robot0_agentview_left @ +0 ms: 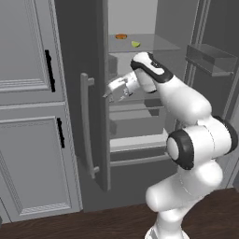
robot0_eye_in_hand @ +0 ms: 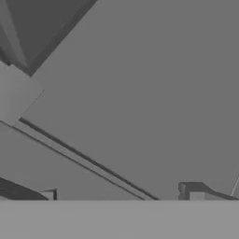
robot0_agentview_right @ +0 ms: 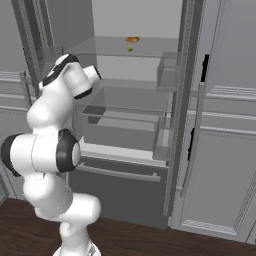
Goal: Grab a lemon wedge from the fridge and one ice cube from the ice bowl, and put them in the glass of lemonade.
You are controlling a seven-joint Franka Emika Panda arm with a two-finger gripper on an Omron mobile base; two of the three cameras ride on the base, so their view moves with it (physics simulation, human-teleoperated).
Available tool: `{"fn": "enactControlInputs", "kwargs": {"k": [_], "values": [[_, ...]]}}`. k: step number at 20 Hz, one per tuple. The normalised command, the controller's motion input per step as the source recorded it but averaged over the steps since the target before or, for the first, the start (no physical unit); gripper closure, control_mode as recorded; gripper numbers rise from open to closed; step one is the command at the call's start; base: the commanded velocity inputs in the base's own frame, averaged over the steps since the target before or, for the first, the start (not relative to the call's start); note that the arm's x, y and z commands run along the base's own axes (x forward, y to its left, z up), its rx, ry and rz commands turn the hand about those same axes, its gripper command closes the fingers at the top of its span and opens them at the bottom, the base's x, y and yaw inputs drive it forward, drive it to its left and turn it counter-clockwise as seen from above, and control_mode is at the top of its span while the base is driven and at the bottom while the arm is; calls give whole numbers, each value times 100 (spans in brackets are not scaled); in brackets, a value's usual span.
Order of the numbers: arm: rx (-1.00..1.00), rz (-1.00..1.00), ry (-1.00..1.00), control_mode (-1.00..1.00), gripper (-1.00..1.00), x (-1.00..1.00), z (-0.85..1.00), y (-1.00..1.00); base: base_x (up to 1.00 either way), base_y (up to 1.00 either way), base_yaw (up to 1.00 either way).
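Gripper (robot0_agentview_left: 106, 94): in front of open fridge (robot0_agentview_left: 95, 56), at middle-shelf height, pointing toward left door's inner face; jaws spread wide, nothing held. Finger tips (robot0_eye_in_hand: 196, 196): small, dark, seen against plain grey panel in hand view. Lemon wedge (robot0_agentview_left: 136, 44): tiny yellow-green crescent, lying on upper clear shelf (robot0_agentview_left: 163, 44), above and right of gripper, well apart. Orange-brown round item (robot0_agentview_left: 121, 36): small, flat, same shelf, just behind and left of wedge. Fridge: dark grey, both doors open, pale grey interior, light-grey bar handle (robot0_agentview_left: 87, 126).
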Motion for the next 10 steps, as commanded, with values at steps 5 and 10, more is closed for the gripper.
{"fn": "enactControlInputs", "kwargs": {"k": [5, 10], "values": [[-1, 0, -20, -100, -100, -68, 2, 92, 0, 0, 0], [-6, -3, -23, -100, -100, -42, 11, 97, 0, 0, 0]]}}
